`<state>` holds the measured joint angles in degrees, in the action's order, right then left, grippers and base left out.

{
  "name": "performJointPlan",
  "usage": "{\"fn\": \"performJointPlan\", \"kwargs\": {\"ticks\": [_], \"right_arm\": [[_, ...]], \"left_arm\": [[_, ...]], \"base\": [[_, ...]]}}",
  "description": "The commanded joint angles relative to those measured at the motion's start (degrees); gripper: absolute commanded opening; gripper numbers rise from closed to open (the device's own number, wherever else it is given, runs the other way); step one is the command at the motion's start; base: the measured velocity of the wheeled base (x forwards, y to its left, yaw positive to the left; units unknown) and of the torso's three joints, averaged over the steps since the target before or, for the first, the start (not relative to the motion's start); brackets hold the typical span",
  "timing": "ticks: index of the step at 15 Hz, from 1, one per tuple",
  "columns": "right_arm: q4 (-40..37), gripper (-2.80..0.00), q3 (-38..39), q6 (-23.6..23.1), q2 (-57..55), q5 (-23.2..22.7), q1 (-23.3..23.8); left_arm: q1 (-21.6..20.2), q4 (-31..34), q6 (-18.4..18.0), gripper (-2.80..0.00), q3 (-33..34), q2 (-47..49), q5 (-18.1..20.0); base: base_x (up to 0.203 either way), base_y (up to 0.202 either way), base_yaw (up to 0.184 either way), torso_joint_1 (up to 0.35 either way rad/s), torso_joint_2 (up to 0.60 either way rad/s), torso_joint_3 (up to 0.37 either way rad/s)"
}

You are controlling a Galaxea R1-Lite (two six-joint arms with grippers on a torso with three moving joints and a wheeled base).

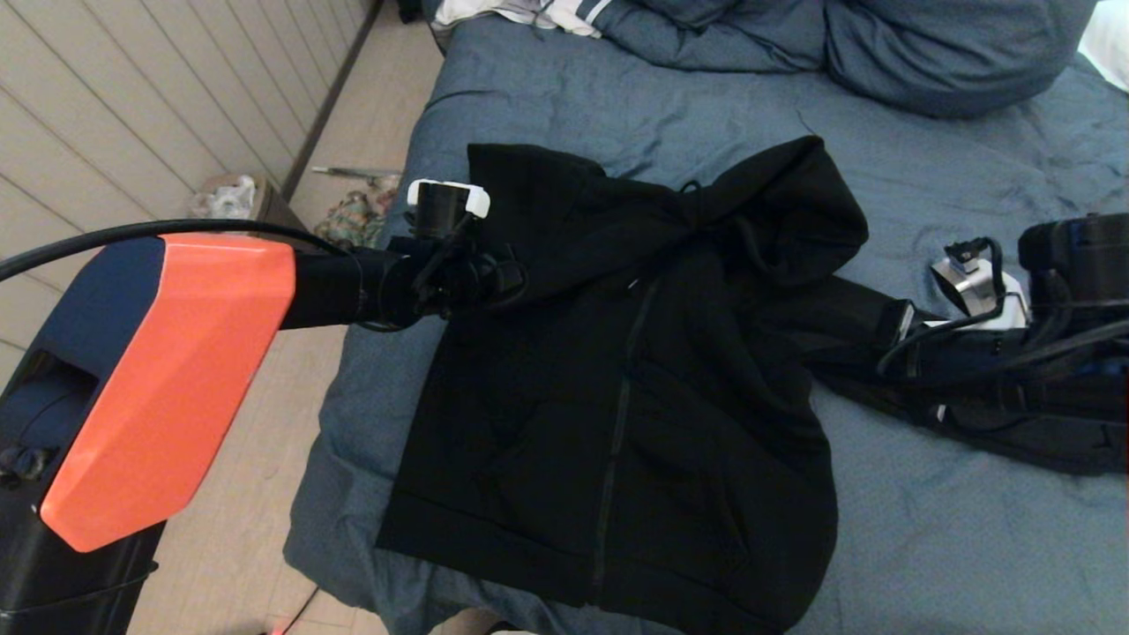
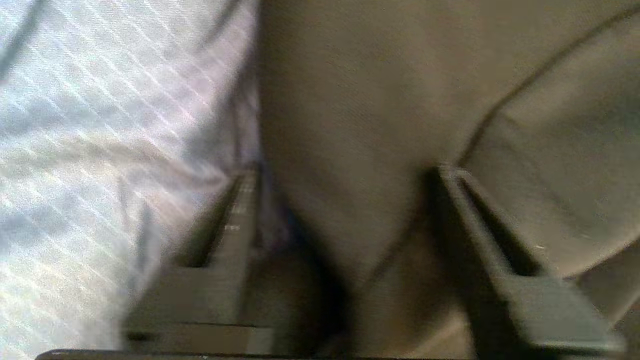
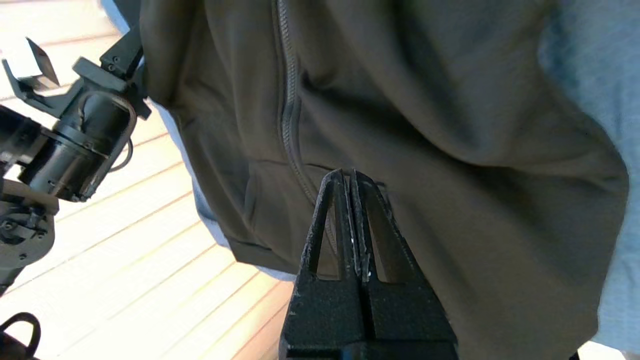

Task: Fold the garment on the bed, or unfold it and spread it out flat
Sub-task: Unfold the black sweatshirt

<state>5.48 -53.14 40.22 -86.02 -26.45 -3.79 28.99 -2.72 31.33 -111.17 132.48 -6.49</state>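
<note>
Hoodie (image 1: 617, 397) lay zip-up on the near-left part of the bed (image 1: 953, 547), hem lying just short of the near edge, hood (image 1: 776, 212) bunched at the far side, one sleeve trailing right under your right arm. Left sleeve looked folded in already, so you were partway through a fold, I'd judge.

Your left gripper (image 2: 345, 200) sat at the hoodie's left edge near the shoulder, jaws apart, nothing pinched; the cloth edge ran between the fingers (image 2: 240, 215) in the wrist view. Your right gripper (image 3: 350, 175) hovered over the right side with its jaws clenched together on nothing, tips pointing at the zipper (image 3: 285, 100) area.

To do this step well: you needed to get the lower left finger under the fabric edge before closing, and take both layers, since thick fleece slips out of a shallow pinch. Right arm lay on the sleeve; lift it clear before pulling, or the body drags.

Surface was a wrinkled blue duvet, soft, so pushing down sinks. Pillows (image 1: 926, 53) at the far end, a white striped cloth (image 1: 547, 13) at the far left. Wood floor (image 1: 370, 115) and paneled wall (image 1: 132, 97) to the left, some clutter (image 1: 353, 216) on the floor by the bed.
</note>
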Motion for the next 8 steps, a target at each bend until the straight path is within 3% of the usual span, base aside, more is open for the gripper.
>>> {"fn": "performJointPlan", "kwargs": {"ticks": [1,5,8], "right_arm": [[0.1,-2.8,0.0,0.2,-0.3,-0.2,-0.1],[0.1,-2.8,-0.1,0.2,0.0,-0.1,0.0],[0.1,-2.8,-0.1,0.2,-0.3,-0.2,0.0]], "left_arm": [[0.4,0.0,0.3,-2.8,0.0,-0.9,-0.2],[1.6,0.2,1.0,-2.8,0.7,-1.1,-0.3],[4.9,-0.1,2.7,-2.8,5.4,-4.1,-3.6]], "base": [[0.0,0.0,0.0,0.0,0.0,0.0],[0.0,0.0,0.0,0.0,0.0,0.0],[0.0,0.0,0.0,0.0,0.0,0.0]]}}
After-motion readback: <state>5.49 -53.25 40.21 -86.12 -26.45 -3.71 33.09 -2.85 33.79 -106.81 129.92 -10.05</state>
